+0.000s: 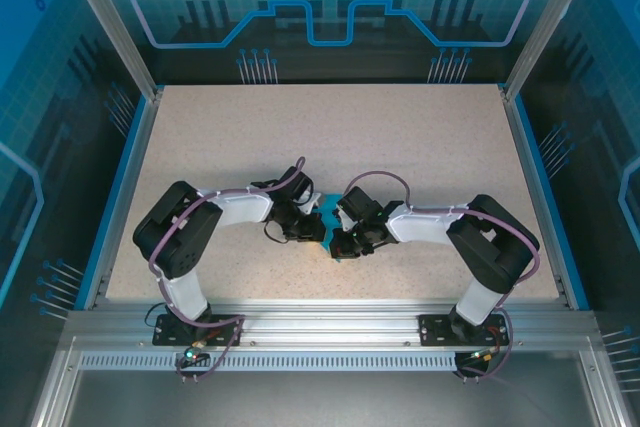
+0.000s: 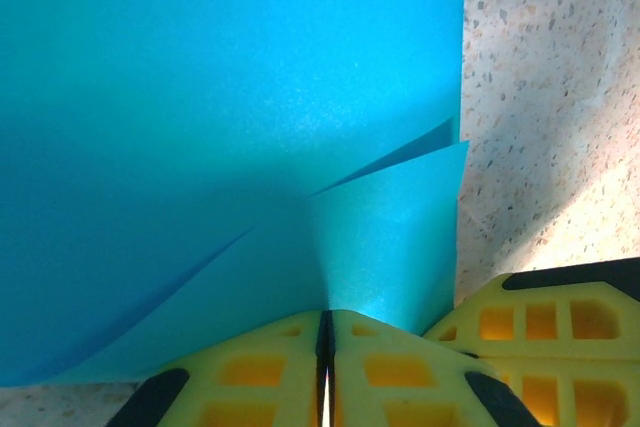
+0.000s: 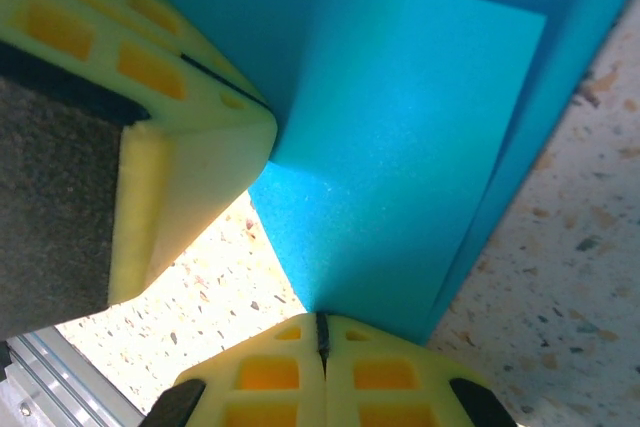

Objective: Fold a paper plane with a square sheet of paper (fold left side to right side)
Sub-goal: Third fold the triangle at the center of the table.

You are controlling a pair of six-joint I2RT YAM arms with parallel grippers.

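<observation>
The teal-blue paper (image 1: 326, 215) is folded into a narrow, layered shape, the paper plane, lying between my two grippers at the middle of the table. In the left wrist view the paper (image 2: 230, 97) shows overlapping flaps, and my left gripper (image 2: 325, 322) is closing on its lower edge. My right gripper (image 3: 322, 325) is shut on a lower corner of the paper (image 3: 400, 127). The left gripper's yellow fingers (image 3: 150, 107) press close beside that corner. From above, the left gripper (image 1: 312, 228) and right gripper (image 1: 341, 238) nearly touch.
The speckled beige table (image 1: 400, 137) lies open behind and to both sides of the arms. Aluminium frame posts and blue panels wall in the table. The metal rail (image 1: 320, 322) with both arm bases runs along the near edge.
</observation>
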